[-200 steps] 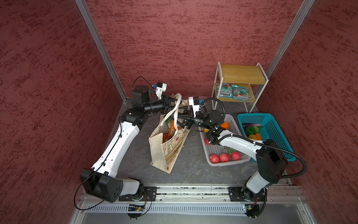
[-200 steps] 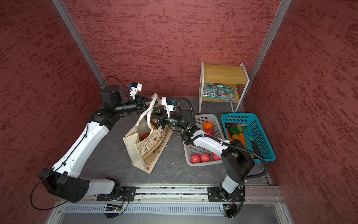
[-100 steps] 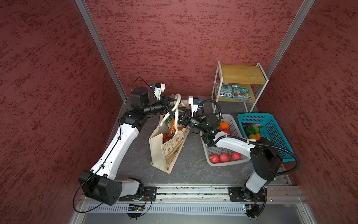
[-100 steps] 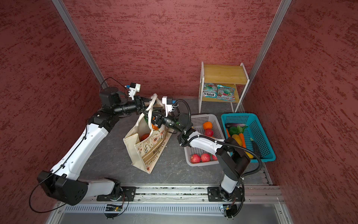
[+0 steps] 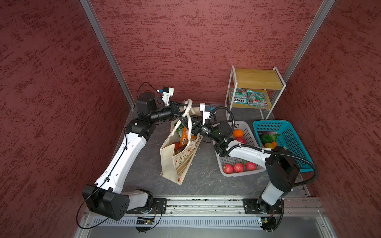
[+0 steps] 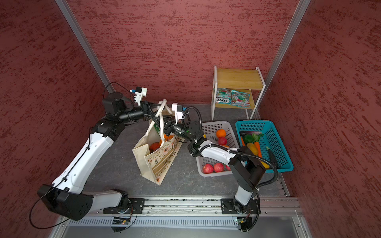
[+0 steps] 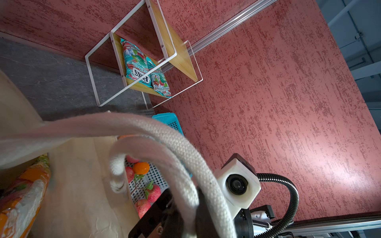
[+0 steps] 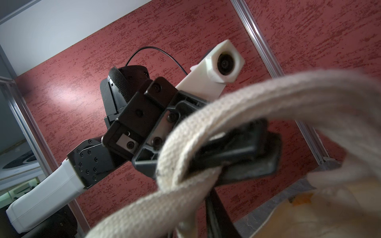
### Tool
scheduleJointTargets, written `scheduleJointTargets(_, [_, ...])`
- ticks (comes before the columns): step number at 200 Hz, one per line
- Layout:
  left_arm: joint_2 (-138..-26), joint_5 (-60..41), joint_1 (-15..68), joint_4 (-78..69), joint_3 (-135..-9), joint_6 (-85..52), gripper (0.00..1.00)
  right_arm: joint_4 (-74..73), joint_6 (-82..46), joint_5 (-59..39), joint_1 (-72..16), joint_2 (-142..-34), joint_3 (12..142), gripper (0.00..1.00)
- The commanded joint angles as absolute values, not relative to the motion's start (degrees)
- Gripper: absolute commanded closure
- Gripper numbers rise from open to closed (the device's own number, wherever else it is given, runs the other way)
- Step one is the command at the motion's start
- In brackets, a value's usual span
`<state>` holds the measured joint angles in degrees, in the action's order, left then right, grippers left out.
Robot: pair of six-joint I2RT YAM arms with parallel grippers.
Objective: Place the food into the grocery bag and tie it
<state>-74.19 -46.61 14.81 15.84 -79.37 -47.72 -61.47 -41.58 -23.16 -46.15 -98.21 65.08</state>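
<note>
While clamped tight on the white loop handles [image 8: 206,123], with black fingers [image 8: 237,148] pressed together on the webbing, holds them up by the left gripper [image 5: 184,106] above the open mouth of the grocery bag [image 5: 175,164]. Just beside and a little below that gripper, at the same handles: the right gripper [image 5: 184,121], strap running across it; cannot tell whether pinching the webbing or merely straddling it. Directly beneath both grippers, the bag slumped on the grey tabletop [image 5: 206,177], with an orange FOX'S packet [image 5: 184,140] and a green packet [image 5: 179,128] upright inside, just under the right gripper. Behind the right gripper, under its wrist and forearm: a grey basket [image 5: 245,124] with 3 red apples [image 5: 238,167] at the end farthest from the gripper and an orange fruit [image 5: 238,133] nearer it. Farther out on that same side, well apart from both grippers, a teal basket [image 5: 270,122] of vegetables [image 5: 266,139]. Beyond the right gripper toward the back wall, a small shelf [image 5: 257,79] with 2 FOX'S packets [image 5: 248,98] on its lower board.
</note>
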Motion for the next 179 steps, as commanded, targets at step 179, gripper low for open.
scheduleJointTargets(179, [-72.4, -50.1, 10.8, 20.2, -77.8, -46.1, 1.0, -51.1, -34.9, -17.6, -46.6, -90.7, 62.7, 1.0])
